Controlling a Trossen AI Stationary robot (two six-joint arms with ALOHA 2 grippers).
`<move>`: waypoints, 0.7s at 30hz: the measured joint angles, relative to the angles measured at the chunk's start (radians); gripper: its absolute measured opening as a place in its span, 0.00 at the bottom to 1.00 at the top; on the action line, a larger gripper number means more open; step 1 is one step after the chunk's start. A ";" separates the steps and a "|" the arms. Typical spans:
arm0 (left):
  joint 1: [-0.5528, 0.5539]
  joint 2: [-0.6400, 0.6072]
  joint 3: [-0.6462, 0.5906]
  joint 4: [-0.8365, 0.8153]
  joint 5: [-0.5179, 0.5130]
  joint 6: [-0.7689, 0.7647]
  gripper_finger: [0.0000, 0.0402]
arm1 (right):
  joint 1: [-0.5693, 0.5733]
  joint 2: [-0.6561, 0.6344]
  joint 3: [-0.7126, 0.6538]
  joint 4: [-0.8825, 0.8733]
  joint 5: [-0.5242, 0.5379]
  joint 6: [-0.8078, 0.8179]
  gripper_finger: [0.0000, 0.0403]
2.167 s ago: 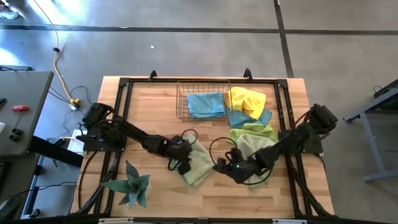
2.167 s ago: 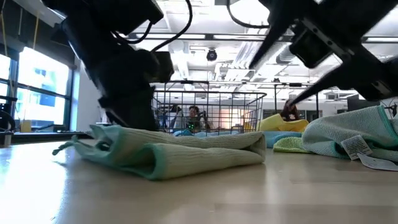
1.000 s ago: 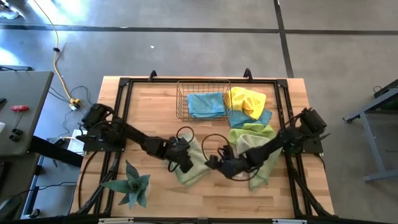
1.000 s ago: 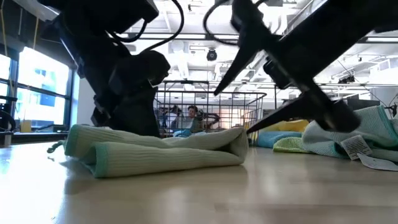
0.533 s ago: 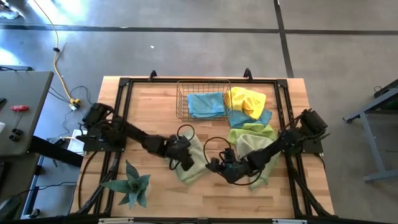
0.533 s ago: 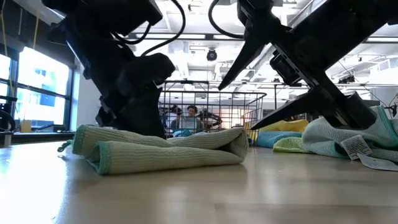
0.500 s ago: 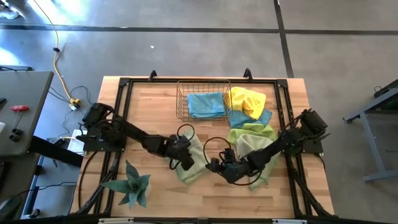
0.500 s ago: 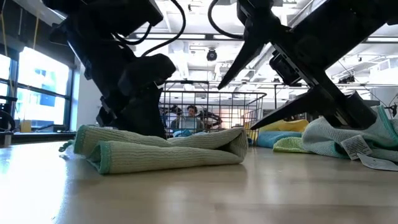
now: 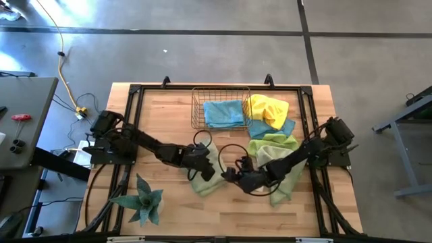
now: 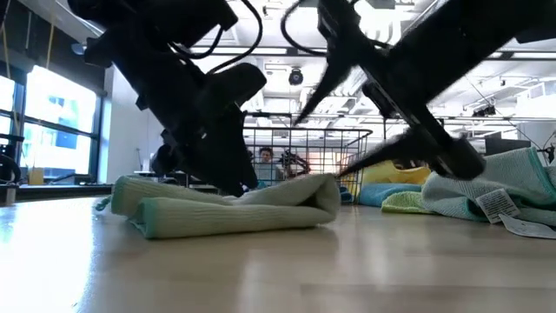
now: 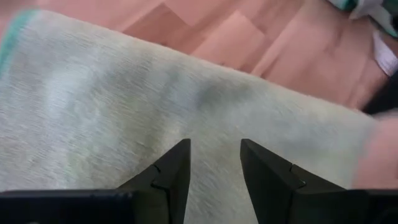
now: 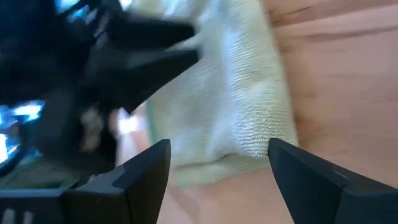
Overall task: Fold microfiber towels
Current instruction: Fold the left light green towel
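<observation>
A pale green towel [image 9: 204, 179] lies folded and bunched on the table's middle, seen side-on in the low view [image 10: 226, 209]. My left gripper [image 9: 202, 166] stands on its far part, slanting down, its fingers set a little apart with cloth beneath them [image 11: 214, 149]. My right gripper [image 9: 229, 176] is open at the towel's right edge. In the right wrist view [image 12: 217, 163] the towel's folded edge [image 12: 249, 124] lies ahead between its fingers, apart from them. My left gripper is down on the pale green towel's upper layer [image 11: 211, 124], slanting from the table's left and above. Its two fingers [image 11: 171, 177] stand apart over flat cloth; how many layers I cannot tell. The towel lies on the table, slack.
A copper wire basket [image 9: 202, 106] at the far middle holds a folded blue towel [image 9: 224, 113]. Yellow [image 9: 268, 108], blue [image 9: 270, 128] and green towels [image 9: 277, 150] lie heaped at the right, partly under my right arm. A spiky plant [image 9: 143, 200] stands near left.
My left gripper has gone a little toward the table's far edge and right and has tipped, taking the towel with it. The towel's left end has slid toward the right, so the towel is bunched shorter. The right end stays by my right gripper.
</observation>
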 joint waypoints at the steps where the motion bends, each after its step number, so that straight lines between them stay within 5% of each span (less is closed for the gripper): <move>1: 0.002 0.000 0.000 -0.004 -0.001 0.000 0.33 | 0.001 0.000 0.000 0.017 -0.002 -0.004 0.66; 21: 0.020 0.000 0.000 -0.022 0.011 0.027 0.32 | -0.010 0.179 0.123 0.035 -0.082 -0.026 0.65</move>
